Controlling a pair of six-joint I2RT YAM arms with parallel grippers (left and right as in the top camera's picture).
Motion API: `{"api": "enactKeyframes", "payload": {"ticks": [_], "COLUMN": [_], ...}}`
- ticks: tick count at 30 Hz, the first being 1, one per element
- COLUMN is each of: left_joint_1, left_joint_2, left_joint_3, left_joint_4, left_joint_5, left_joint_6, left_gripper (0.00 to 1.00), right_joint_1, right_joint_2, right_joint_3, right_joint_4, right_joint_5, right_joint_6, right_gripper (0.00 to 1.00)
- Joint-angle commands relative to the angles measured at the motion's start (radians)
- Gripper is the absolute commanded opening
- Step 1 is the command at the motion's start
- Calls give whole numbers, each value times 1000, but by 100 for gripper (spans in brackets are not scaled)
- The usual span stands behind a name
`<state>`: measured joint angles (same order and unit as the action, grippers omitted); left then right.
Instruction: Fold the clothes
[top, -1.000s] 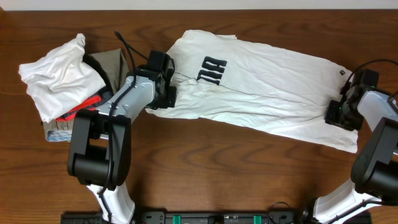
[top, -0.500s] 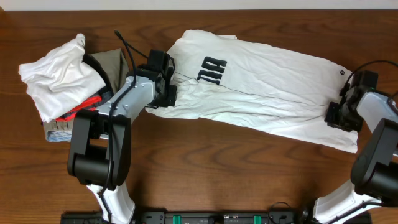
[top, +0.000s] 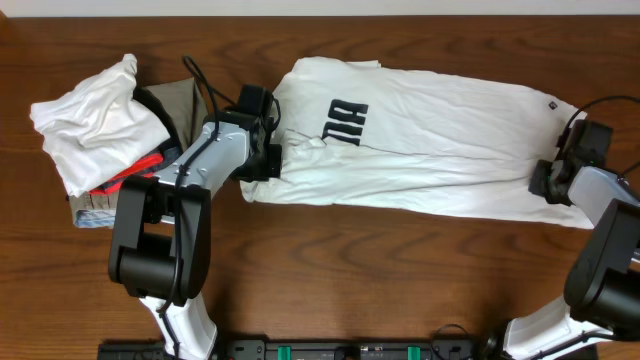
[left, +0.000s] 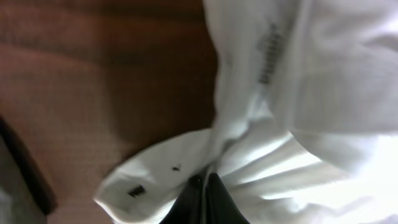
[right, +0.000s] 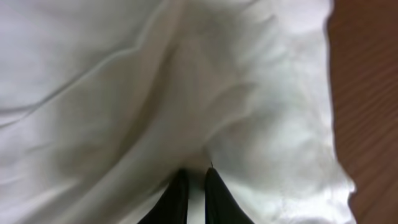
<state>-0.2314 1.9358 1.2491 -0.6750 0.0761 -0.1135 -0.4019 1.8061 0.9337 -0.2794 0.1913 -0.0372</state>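
The clothes (top: 430, 140), one long white wrinkly garment with black lettering (top: 340, 117), lie stretched left to right across the wooden table (top: 330, 270). My left gripper (top: 272, 160) is shut on the garment's left end. In the left wrist view its fingertips (left: 204, 177) pinch bunched white cloth (left: 323, 74) just past a hemmed edge. My right gripper (top: 545, 183) sits at the garment's right end. The right wrist view shows its narrow jaws (right: 196, 171) closed on a ridge of white cloth (right: 124, 74). The cloth's side edge runs just to the right of them.
A pile of other clothing lies at the far left: a crumpled white piece (top: 85, 125), a khaki-olive garment (top: 185, 105) and a red-and-black one (top: 130, 175). Bare wood lies in front of the garment.
The right gripper has closed on the cloth. The garment's near edge has drawn in and straightened, and its right corner has shifted toward the right arm. The left grip is unchanged.
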Motion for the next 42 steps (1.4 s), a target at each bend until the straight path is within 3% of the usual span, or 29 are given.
{"api": "enactKeyframes", "payload": {"ticks": [1, 7, 15, 18, 26, 31, 34, 39, 42], "left_joint_1": [-1, -1, -1, -1, -1, -15, -25, -28, -28], "left_joint_2": [6, 6, -7, -36, -80, -81, -80, -80, -77], "left_joint_3": [-6, -6, -6, -5, -5, -5, -6, -6, -6], "left_joint_4": [-29, -42, 46, 125, 258, 128, 56, 28, 53], "left_joint_5": [10, 168, 143, 140, 71, 325, 437, 436, 407], "left_joint_6": [-57, -57, -56, -50, -42, -62, -134, -338, -379], "left_gripper": [6, 6, 7, 22, 22, 22, 28, 45, 58], "right_joint_1": [-46, -76, -75, -75, -75, -75, -76, -76, -76], "right_joint_2": [45, 45, 45, 45, 45, 45, 45, 45, 45], "right_joint_3": [-29, -28, -28, -28, -28, -28, -28, -28, -28], "right_joint_4": [45, 130, 110, 97, 88, 89, 89, 84, 74], "right_joint_5": [48, 45, 6, -9, -9, -13, -14, -43, -47], "right_joint_6": [-51, -119, -117, -113, -113, -113, -113, -113, -113], "right_gripper": [9, 10, 13, 12, 12, 12, 13, 13, 13]}}
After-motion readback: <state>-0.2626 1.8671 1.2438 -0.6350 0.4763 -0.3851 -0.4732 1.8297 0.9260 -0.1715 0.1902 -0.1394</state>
